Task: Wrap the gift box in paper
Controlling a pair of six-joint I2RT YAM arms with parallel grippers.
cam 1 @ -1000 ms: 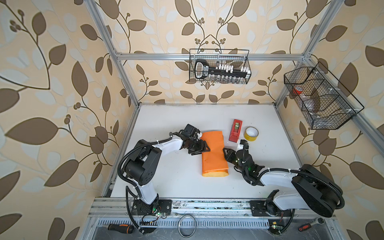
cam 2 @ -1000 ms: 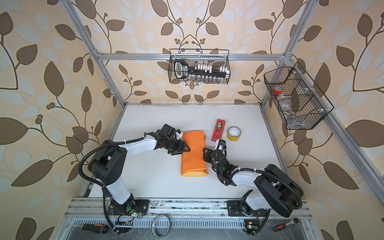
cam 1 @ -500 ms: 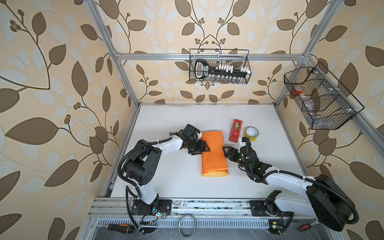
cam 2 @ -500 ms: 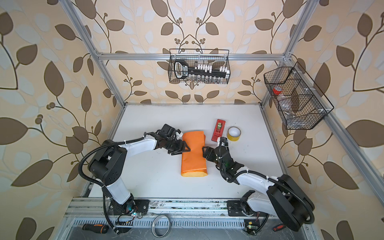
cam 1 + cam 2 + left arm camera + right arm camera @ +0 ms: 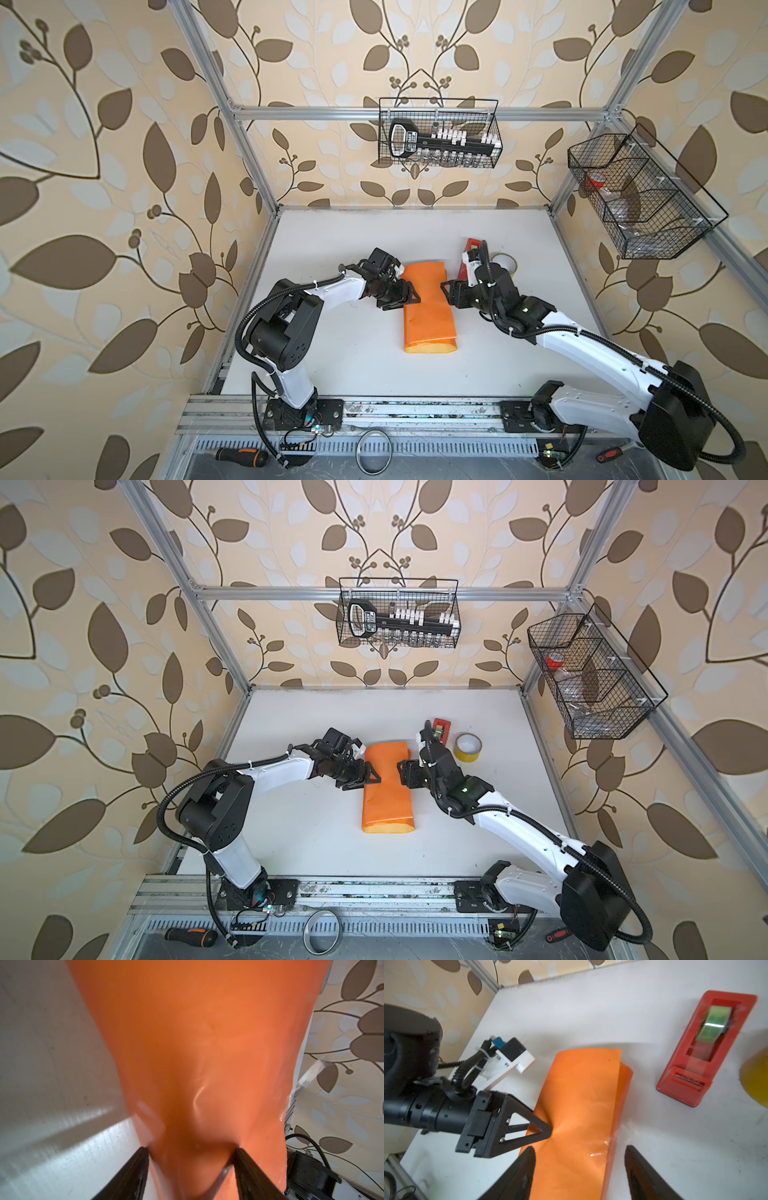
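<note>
We look down on a white counter [image 5: 357,374] with leaf-patterned walls around it. Two white and black arms reach in from the near edge, the left arm [image 5: 332,289] from the left and the right arm [image 5: 582,340] from the right, and they meet at the middle. Between them lies the paper [image 5: 428,320], folded orange side out into a long flat parcel. It runs from near to far in the centre of the counter. Its near end gapes a little and shows the yellow-tan inner side. The gift box is hidden from every view. On top, one long edge of the paper overlaps the rest near the parcel's right side.

The left fingers [image 5: 133,1176] are spread. One tip bears on the parcel's top, where creases fan out from it, and the other sits at its left edge. The right fingers [image 5: 521,1176] are spread wide above the parcel's right edge and hold nothing.

A red tape dispenser [image 5: 685,1088] lies just right of the parcel's far end, and a yellow tape roll [image 5: 467,758] sits just right of that. A short strip of clear tape [image 5: 601,1152] glints on the overlapping edge.
</note>
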